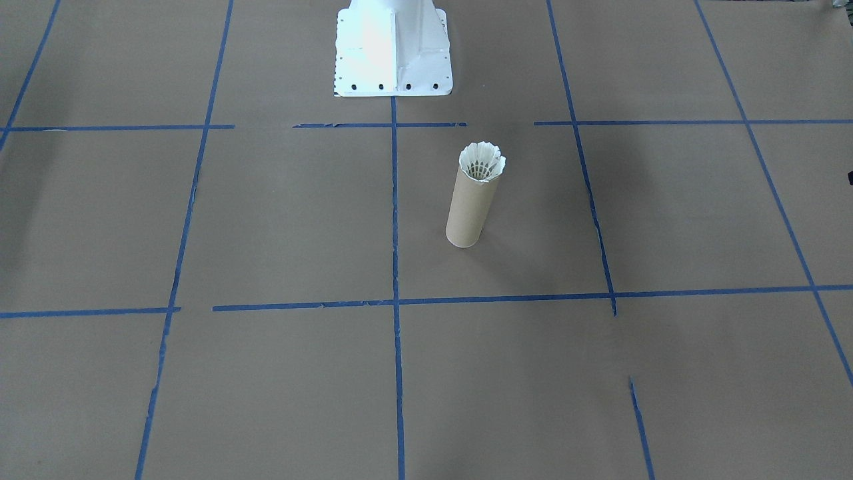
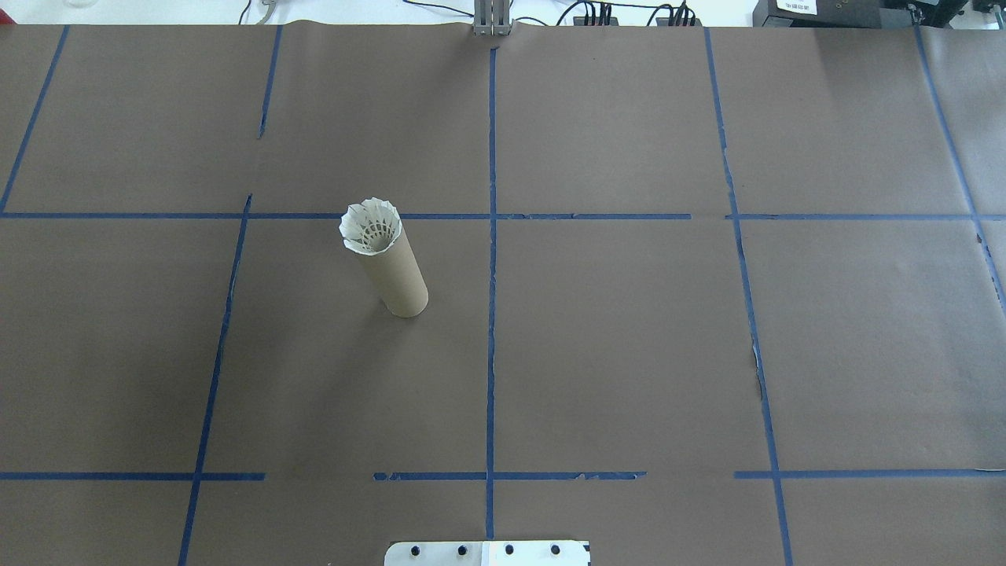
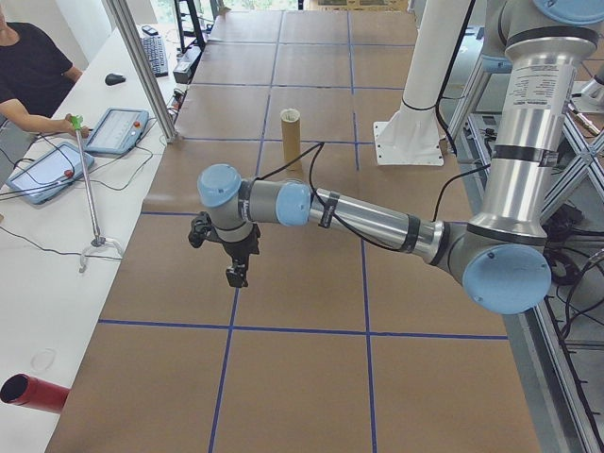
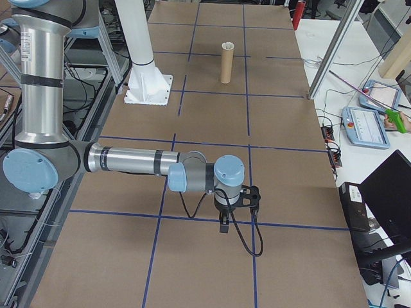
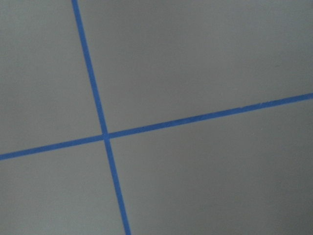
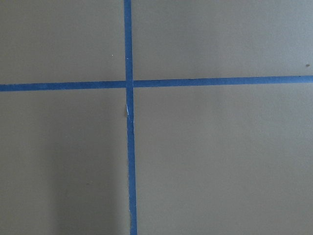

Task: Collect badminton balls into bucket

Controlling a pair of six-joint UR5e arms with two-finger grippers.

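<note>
- The left gripper (image 3: 236, 275) hangs from the near arm in the view from the table's left end, pointing down over the brown paper and holding nothing that can be seen. It shows only in this side view, so whether its fingers are spread or pressed together cannot be told.
- The right gripper (image 4: 224, 224) hangs the same way from the near arm in the view from the table's right end, close above a blue tape line. Its finger state cannot be told either.
- Both grippers are well apart from the tube, each out toward its own end of the table.
- Each wrist camera looks straight down on bare brown paper with a crossing of blue tape lines (image 5: 104, 135); no fingers appear in either.
- The table (image 2: 629, 354) is covered in brown paper marked into a grid with blue tape.
- The bucket (image 2: 393, 275), a tan cardboard tube, stands upright on the robot's left half of the table, near the centre tape line.
- The badminton ball (image 2: 369, 224), a white plastic shuttlecock, sits in the tube's open mouth, skirt up. Its skirt edge flares just above the rim, and the cork tip is hidden inside.
- The white robot base (image 1: 392, 50) stands beyond the tube in the front-facing view.
- At the far side of the left-end view, a person's arm (image 3: 38, 121) rests on a white bench beside a tablet.
</note>
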